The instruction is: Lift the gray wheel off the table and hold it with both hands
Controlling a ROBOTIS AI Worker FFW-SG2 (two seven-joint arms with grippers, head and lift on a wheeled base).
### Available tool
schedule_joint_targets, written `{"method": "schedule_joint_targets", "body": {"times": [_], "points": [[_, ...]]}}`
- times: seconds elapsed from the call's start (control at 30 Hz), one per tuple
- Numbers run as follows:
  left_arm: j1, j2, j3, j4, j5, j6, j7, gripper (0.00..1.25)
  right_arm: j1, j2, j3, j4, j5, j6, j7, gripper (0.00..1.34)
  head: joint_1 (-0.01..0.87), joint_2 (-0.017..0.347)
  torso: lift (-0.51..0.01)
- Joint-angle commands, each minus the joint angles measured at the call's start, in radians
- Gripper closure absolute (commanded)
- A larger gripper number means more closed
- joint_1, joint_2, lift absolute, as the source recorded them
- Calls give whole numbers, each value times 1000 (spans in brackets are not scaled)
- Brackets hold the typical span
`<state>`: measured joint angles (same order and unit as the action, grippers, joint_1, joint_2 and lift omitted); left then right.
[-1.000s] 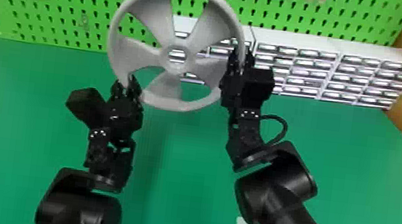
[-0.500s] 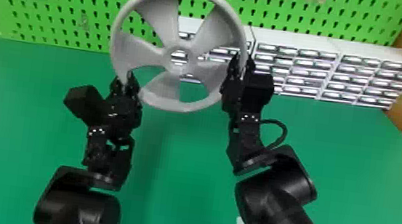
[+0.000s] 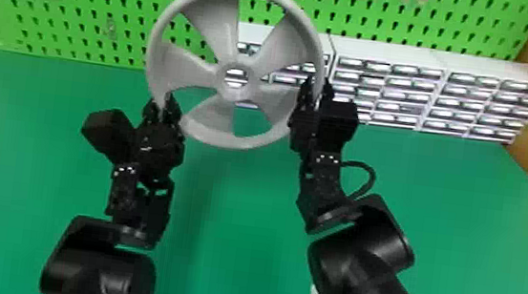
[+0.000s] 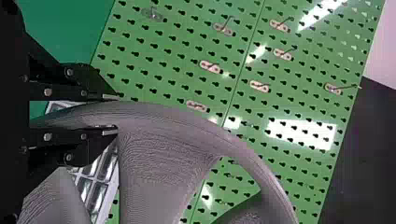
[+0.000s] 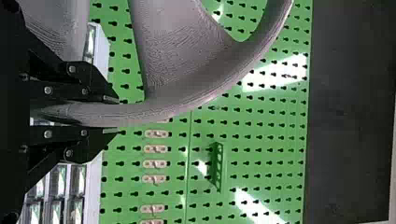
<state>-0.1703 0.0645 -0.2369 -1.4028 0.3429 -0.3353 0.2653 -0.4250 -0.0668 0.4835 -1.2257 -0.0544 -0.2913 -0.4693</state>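
Observation:
Raised above the green table, the gray wheel [image 3: 238, 64] stands nearly upright with its face toward the head camera. My left gripper [image 3: 163, 107] is shut on its lower left rim, and my right gripper [image 3: 316, 93] is shut on the right side of the rim. In the left wrist view the rim of the wheel [image 4: 187, 123] runs between the two fingers of the left gripper [image 4: 112, 113]. The right wrist view has the wheel's rim [image 5: 196, 95] passing between the fingers of the right gripper [image 5: 112, 115].
Behind the wheel rises a green pegboard [image 3: 102, 9] with small metal hooks. White drawer cabinets [image 3: 390, 54] line the back of the green table [image 3: 238, 232] from the middle to the right. White strips lie near the table's front right.
Over the last second the wheel has shifted very slightly to the right. The left gripper has moved a little upward with it; both grips on the rim are unchanged.

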Motion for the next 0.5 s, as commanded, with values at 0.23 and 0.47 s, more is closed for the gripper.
{"method": "schedule_joint_targets", "body": {"times": [0.23,0.47], "points": [[0,0,5,-2,-4,2,0,1006,0,-4,3,2,-4,3,0,1248,711,15,-98],[3,0,10,-1,-8,2,0,1007,0,-5,3,2,-4,3,0,1248,711,15,-98]]}}
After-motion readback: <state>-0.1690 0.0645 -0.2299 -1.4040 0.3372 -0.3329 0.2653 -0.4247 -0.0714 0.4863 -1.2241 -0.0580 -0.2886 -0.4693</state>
